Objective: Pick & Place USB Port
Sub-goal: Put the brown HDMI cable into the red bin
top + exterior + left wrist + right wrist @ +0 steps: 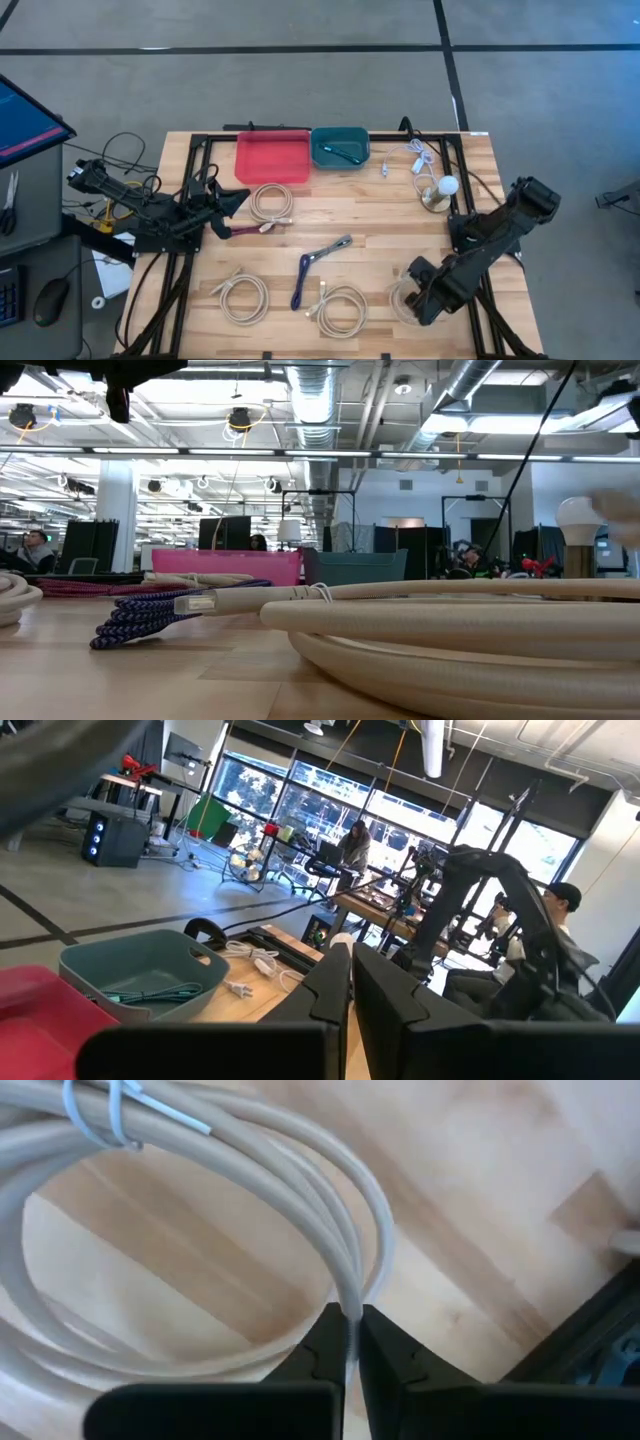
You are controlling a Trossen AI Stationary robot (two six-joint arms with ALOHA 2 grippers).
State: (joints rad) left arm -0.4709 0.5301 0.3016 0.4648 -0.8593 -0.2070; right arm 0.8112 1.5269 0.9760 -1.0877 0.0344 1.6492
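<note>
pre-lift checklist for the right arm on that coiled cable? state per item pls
1. Right gripper shut on the beige coiled cable: ok, fingers pinch a strand in the right wrist view.
2. Whole coil bundled: ok, a white tie binds the loops.
3. Red rectangular plastic bin free to receive: ok, nothing shows in it.
4. Teal rectangular plastic bin free: not ok, a cable already lies inside.
5. Left gripper off the path: ok, it sits near the table's left side, fingers closed.
6. Small white bulb lamp clear of the lift: cannot tell; it stands close to the right arm.
</note>
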